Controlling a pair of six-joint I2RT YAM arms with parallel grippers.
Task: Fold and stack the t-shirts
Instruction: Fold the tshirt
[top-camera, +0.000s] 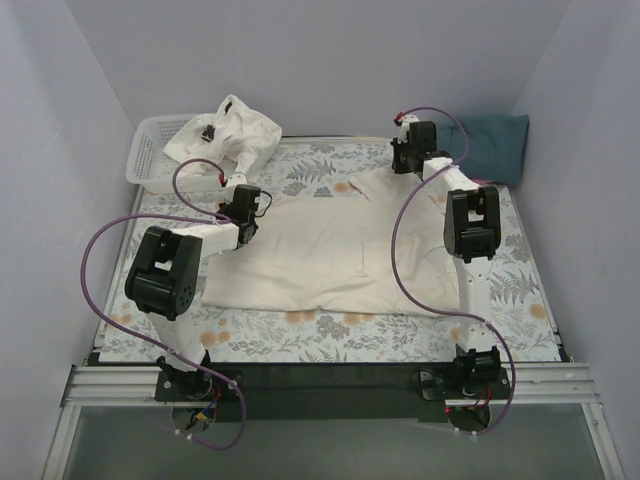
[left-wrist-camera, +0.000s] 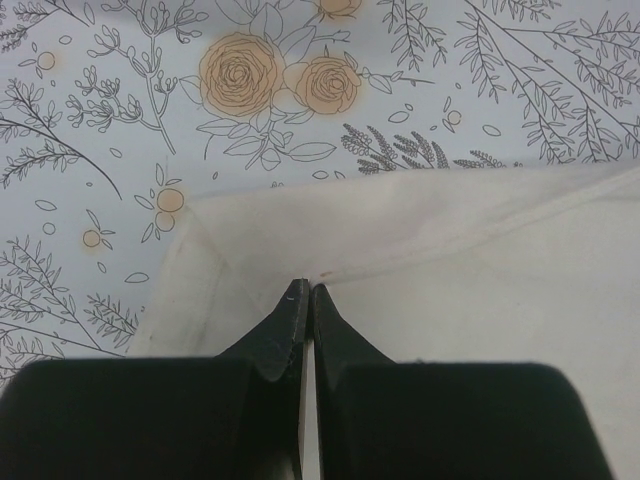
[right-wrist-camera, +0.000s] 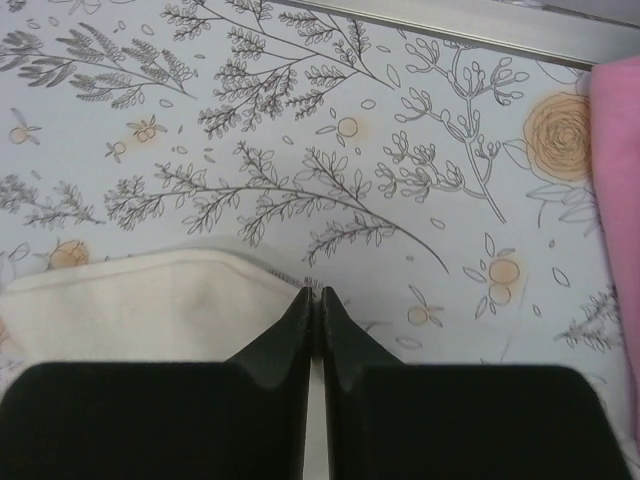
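Top view: the cream t-shirt (top-camera: 330, 250) lies flat on the table (top-camera: 330, 335); the basket (top-camera: 145, 160) holds crumpled cream tees (top-camera: 235, 130), and a teal t-shirt (top-camera: 495, 140) sits far right

Left wrist: the left gripper (left-wrist-camera: 305, 292) is pressed together on a shirt corner, probably to lift a fold

Right wrist: the right gripper (right-wrist-camera: 312, 296) nips the hem, with a pink t-shirt (right-wrist-camera: 618, 200) nearby

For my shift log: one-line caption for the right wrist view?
Right gripper shut on edge of cream t-shirt, floral tablecloth beyond, pink t-shirt at right.

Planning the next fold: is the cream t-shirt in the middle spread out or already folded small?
Spread out. The cream t-shirt lies broad and flat across the flowered table, covering most of its middle, not a compact fold.
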